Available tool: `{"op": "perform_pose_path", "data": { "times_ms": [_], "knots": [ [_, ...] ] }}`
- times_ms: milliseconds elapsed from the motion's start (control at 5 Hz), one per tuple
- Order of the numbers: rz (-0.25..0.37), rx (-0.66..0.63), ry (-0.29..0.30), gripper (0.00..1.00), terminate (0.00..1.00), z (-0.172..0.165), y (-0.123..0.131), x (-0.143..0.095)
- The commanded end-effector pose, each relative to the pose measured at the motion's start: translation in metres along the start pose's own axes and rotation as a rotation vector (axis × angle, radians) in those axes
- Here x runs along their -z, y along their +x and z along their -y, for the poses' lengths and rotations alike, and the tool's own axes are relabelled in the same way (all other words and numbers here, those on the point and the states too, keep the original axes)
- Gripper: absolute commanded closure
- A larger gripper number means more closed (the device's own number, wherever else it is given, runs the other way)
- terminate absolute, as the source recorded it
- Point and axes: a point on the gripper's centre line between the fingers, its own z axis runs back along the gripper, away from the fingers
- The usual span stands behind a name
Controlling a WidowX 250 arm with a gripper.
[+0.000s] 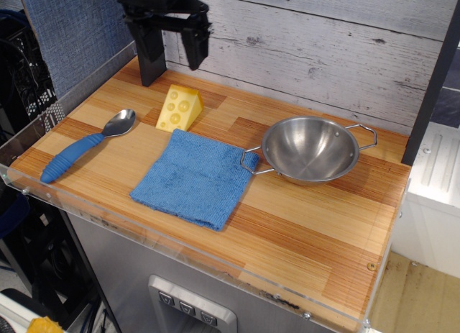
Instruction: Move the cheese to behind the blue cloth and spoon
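1. observation.image: gripper (172, 56) hangs above the back of the table (302, 218), fingers spread, holding nothing.
2. The cheese (179, 108) stands free on the wood, just behind the blue cloth (194, 176), beside the spoon (83, 147).
3. Risk, judged: the upright wedge could tip if a descending finger clipped it.

One yellow plastic cheese wedge with round holes (179, 108) sits left of centre. One spoon with a shiny metal bowl and ribbed blue handle (86, 146) lies at the left. One square blue terry cloth (192, 176) is central. One steel two-handled bowl (310, 149) sits right.
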Motion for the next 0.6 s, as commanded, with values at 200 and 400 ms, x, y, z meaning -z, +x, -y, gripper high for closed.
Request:
{"op": "perform_pose_path", "data": {
  "times_ms": [200,400],
  "knots": [
    [-0.022,0.089,0.009,0.0,0.0,0.0236,-0.0126,-0.0256],
    [-0.022,0.089,0.009,0.0,1.0,0.0236,-0.0126,-0.0256]
  ]
}}
